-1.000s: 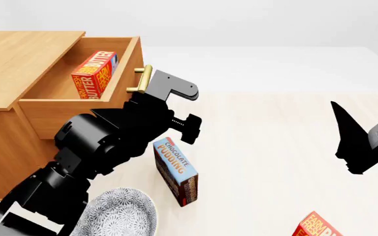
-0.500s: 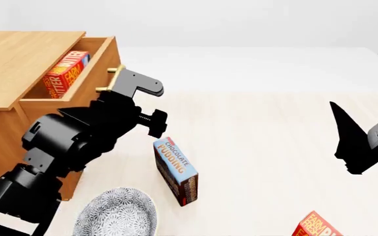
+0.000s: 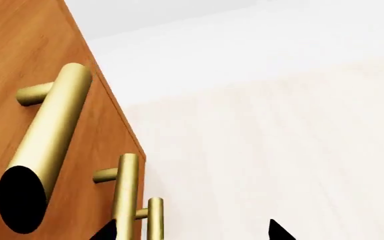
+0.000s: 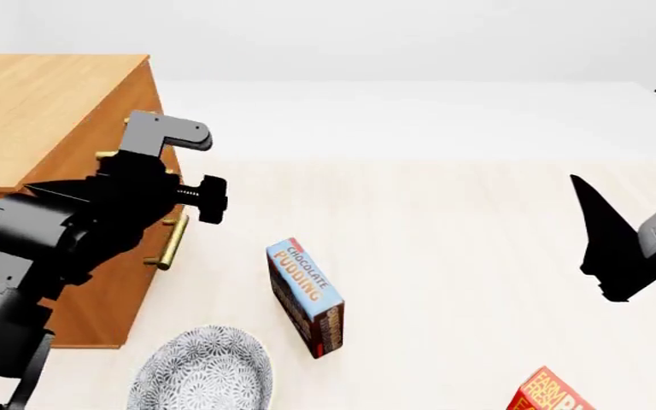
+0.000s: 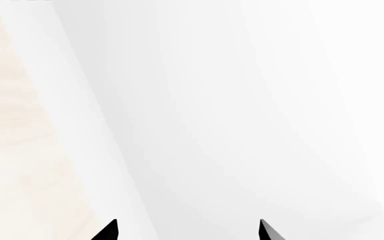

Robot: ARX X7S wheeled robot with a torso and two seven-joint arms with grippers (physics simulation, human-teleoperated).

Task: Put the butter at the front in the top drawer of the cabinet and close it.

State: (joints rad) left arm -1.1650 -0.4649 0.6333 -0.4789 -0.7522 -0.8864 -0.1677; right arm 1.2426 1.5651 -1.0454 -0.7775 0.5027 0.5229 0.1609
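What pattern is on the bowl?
The bowl has a grey-and-white floral pattern, best in the head view.

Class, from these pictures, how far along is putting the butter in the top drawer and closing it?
Done, apparently: the top drawer sits flush with the cabinet, shut; its contents are hidden. In hand: nothing; the left claw is open by the brass handles. Left: likely only backing away. A butter carton lies outside.

cabinet [image 4: 43, 111] at left, pudding box [image 4: 305, 295] right of it, bowl [image 4: 202, 376] nearer
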